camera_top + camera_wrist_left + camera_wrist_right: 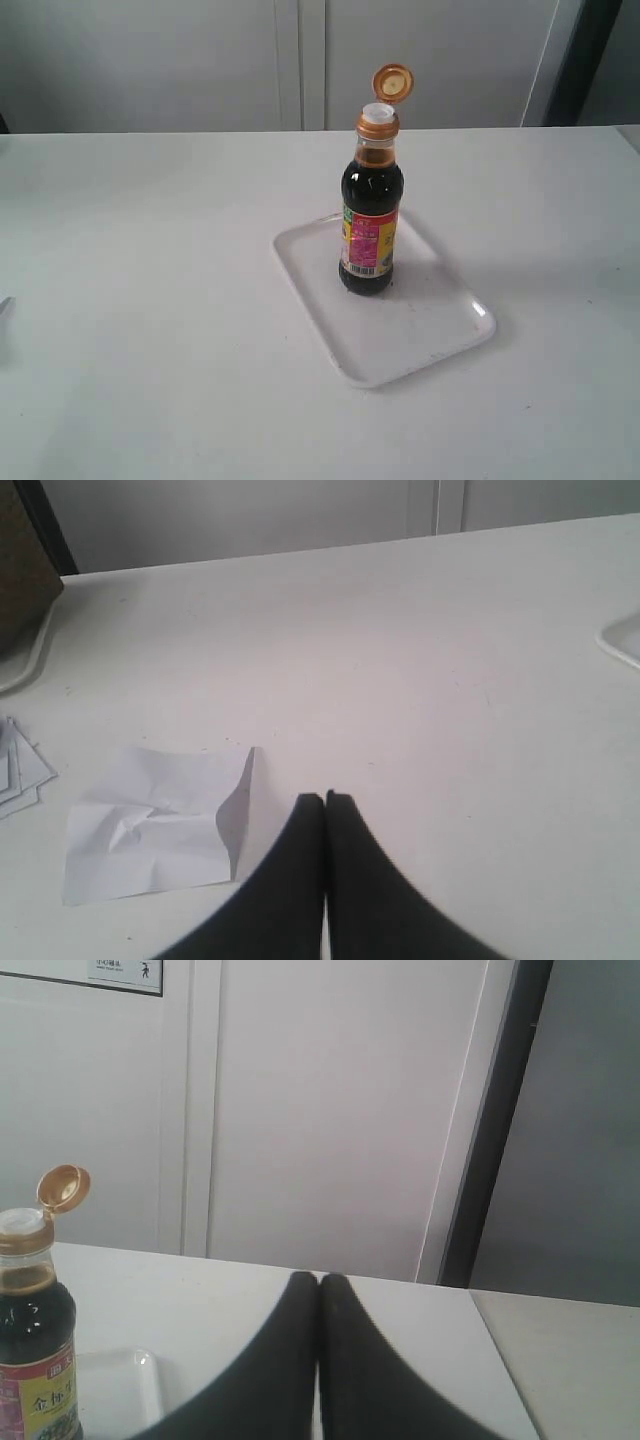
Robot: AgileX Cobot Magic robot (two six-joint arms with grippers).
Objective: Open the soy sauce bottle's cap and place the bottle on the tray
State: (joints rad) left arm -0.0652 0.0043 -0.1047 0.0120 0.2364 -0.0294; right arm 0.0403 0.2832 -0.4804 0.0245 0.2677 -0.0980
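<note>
The soy sauce bottle point(371, 225) stands upright on the white tray point(440, 320) in the exterior view. Its orange-brown cap point(392, 83) is flipped up on its hinge, and the white spout point(378, 113) shows beneath it. In the right wrist view the bottle point(35, 1345) and its raised cap point(62, 1187) sit at one edge, with a corner of the tray point(125, 1385) beside it. My right gripper point(319, 1280) is shut and empty. My left gripper point(325, 798) is almost shut, over bare table. Neither gripper shows in the exterior view.
A crumpled sheet of white paper point(155, 820) lies on the table close to my left gripper. More paper point(18, 770) and a pale rimmed object point(25, 660) lie beyond it. A rim of the tray point(622, 645) shows at that view's edge. A wall stands behind the table.
</note>
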